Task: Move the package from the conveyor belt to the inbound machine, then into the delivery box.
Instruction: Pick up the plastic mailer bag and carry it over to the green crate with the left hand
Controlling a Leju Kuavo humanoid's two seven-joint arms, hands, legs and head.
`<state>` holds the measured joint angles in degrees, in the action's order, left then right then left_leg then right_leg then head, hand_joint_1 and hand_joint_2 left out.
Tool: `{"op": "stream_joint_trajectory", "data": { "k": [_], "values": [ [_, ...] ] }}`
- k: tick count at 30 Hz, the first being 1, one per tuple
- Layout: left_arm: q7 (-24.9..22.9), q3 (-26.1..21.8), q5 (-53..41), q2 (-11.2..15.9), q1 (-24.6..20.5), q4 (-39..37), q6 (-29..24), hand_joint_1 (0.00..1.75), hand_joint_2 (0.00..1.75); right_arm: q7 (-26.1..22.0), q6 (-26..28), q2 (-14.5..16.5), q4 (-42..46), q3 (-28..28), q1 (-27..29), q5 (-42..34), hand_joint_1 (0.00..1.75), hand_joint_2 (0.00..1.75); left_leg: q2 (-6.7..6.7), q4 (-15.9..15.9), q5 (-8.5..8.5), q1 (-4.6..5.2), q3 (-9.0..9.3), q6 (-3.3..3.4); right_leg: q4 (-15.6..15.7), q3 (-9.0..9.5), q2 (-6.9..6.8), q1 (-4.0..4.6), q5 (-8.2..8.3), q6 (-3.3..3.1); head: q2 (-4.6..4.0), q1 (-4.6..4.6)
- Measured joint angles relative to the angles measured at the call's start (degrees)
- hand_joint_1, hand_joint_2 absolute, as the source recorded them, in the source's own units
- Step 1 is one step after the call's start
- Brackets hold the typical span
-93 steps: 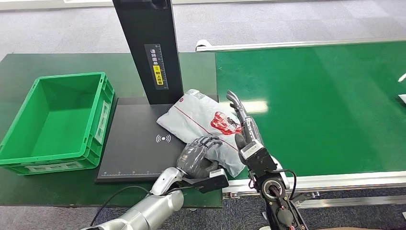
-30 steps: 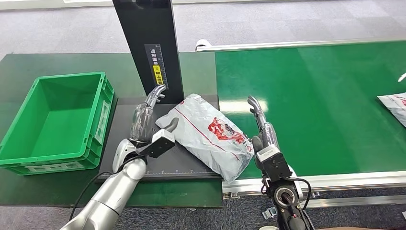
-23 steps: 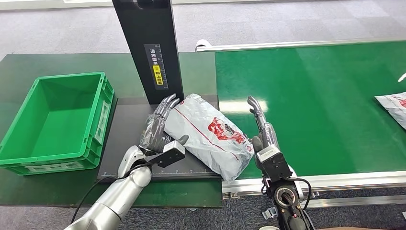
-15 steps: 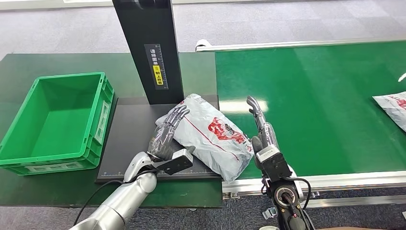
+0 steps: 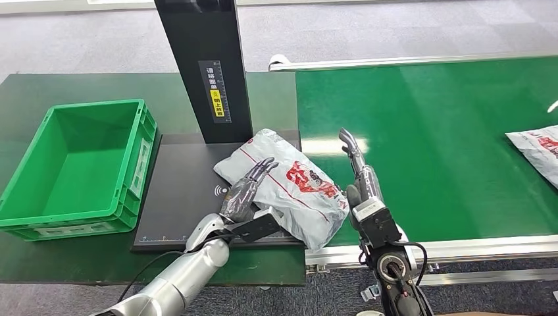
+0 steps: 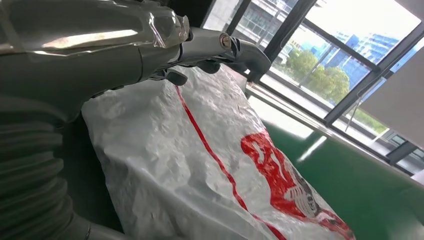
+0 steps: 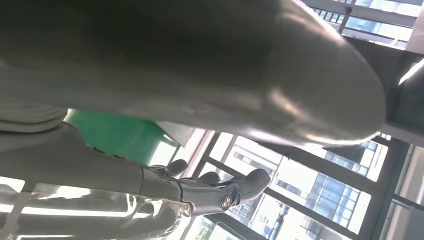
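Your left hand (image 5: pixel 249 191) hovered edge-on, fingers straight, over the package's (image 5: pixel 289 184) near-left side, gripping nothing. Your right hand (image 5: pixel 358 172) stood edge-on, fingers straight and apart, just beside its opposite end. The package rested on the inbound machine (image 5: pixel 184 197), overhanging toward the conveyor belt (image 5: pixel 434 145), long axis diagonal between both hands.

Hidden and cut-off parts
The second white plastic mailer (image 5: pixel 536 148) runs off the head view's right edge; the left hand (image 5: pixel 251 189) covers part of the crumpled white-and-red plastic package (image 5: pixel 296 187).
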<state>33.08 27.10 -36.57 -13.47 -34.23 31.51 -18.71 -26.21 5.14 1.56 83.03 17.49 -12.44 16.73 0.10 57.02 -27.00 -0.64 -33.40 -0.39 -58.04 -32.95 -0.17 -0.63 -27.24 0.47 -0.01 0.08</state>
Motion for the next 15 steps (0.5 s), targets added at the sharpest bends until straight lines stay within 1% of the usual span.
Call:
{"op": "stream_joint_trajectory", "data": {
  "k": [8,13,15],
  "values": [
    [-0.7,0.2,2.1,-2.6,-0.5,-4.0,0.1,0.0,1.75,0.0,0.0,0.5,0.0,0.0,-0.2,-0.2,0.0,0.0,0.0,0.0,0.0,0.0,-0.01,0.0,0.0,0.0,0.0,0.0,0.0,0.0,0.0,0.0],
    [-1.1,0.2,2.4,-3.4,-0.8,-5.5,0.1,0.0,1.75,0.0,0.1,0.8,0.0,0.0,-0.3,-0.2,0.0,0.0,0.0,0.0,0.0,0.0,-0.01,0.0,0.0,0.0,0.0,0.0,0.0,0.0,-0.01,0.01],
    [-1.2,0.2,2.4,-3.6,-0.8,-5.9,0.1,0.0,1.75,0.0,0.1,0.9,0.0,0.0,-0.4,-0.2,0.0,0.87,0.0,0.0,0.0,0.0,-0.01,0.0,0.0,0.0,0.0,0.0,0.0,0.0,-0.01,0.0]
  ]
}}
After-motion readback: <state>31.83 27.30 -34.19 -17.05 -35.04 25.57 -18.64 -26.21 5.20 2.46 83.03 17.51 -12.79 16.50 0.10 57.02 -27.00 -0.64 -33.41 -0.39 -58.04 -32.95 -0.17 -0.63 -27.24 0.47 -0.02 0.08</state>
